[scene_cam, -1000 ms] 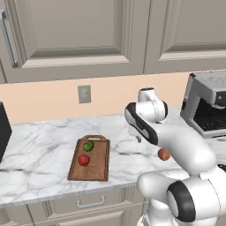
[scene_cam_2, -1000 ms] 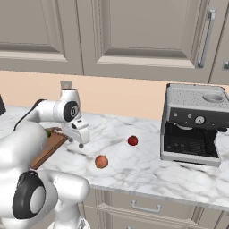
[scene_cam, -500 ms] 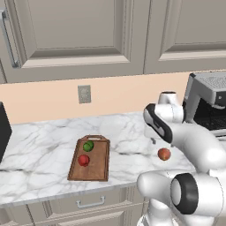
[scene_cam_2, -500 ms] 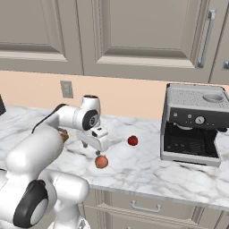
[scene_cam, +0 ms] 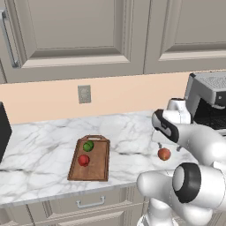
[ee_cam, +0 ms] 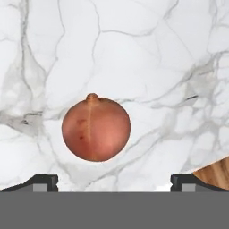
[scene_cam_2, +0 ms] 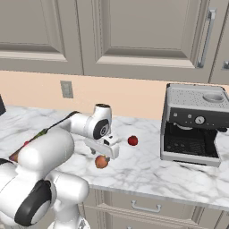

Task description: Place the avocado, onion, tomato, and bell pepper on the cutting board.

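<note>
In the hand view the gripper point(ee_cam: 114, 181) is spread wide and empty, its two dark fingertips point(ee_cam: 41, 181) at the lower left and lower right of the frame with the onion point(ee_cam: 95, 129) on the marble between them, just below centre, slightly left. The onion is a near-round brownish-red ball with no clear long axis; its small stem nub points to the top of that frame. A corner of the cutting board point(ee_cam: 215, 173) shows at the lower right edge.

In the right base view the hand point(scene_cam_2: 106, 146) points down over the onion point(scene_cam_2: 101, 162) at frame centre, the forearm reaching in from the left. A red ball point(scene_cam_2: 132, 141) lies just right of the hand, and a coffee machine point(scene_cam_2: 194, 125) stands at the right.

In the left base view the cutting board point(scene_cam: 98, 164) lies lengthwise left of centre, handle bar at its far, upper end. On it sit the avocado point(scene_cam: 88, 146) and, nearer, a second red ball point(scene_cam: 83, 160). The onion point(scene_cam: 163, 154) lies on the countertop point(scene_cam: 39, 154) well to the board's right.
</note>
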